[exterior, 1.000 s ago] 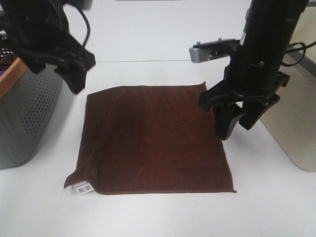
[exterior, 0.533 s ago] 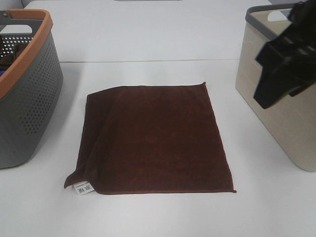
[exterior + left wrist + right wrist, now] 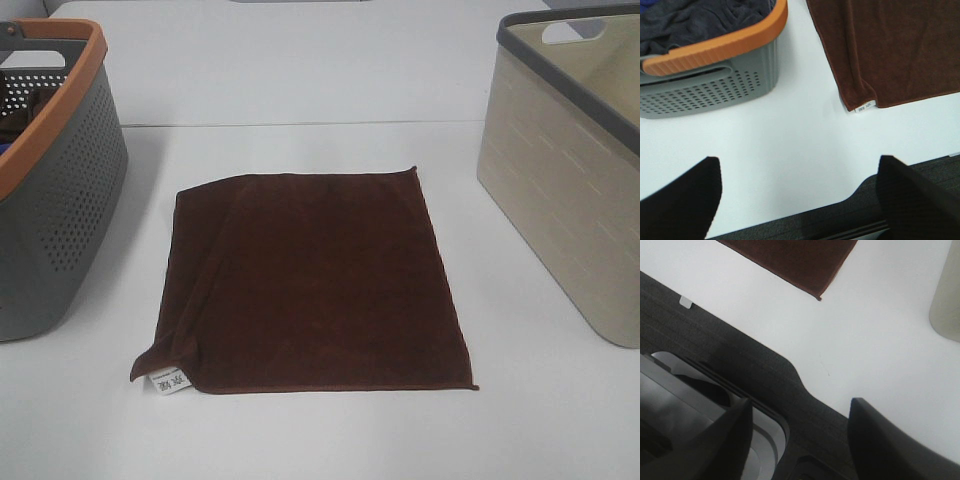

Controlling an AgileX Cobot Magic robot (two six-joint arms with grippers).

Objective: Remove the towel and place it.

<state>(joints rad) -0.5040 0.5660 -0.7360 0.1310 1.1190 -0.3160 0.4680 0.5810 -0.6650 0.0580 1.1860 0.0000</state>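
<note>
Both jaws are standing wide and empty; we are seeing the towel lying flat on the desk, its label corner nearer our left jaws

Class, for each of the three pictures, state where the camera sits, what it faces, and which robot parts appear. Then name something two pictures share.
Exterior high: mounted above, looking down at the brown towel lying flat on the white table, between a grey basket and a beige bin; no robot parts show.
Left wrist: on the left arm, facing the table's edge; the open left pincer shows.
Right wrist: on the right arm, facing the table's edge and the floor beyond; the open right pincer shows.
Shared: both the high and left wrist views show the towel's white label.
</note>
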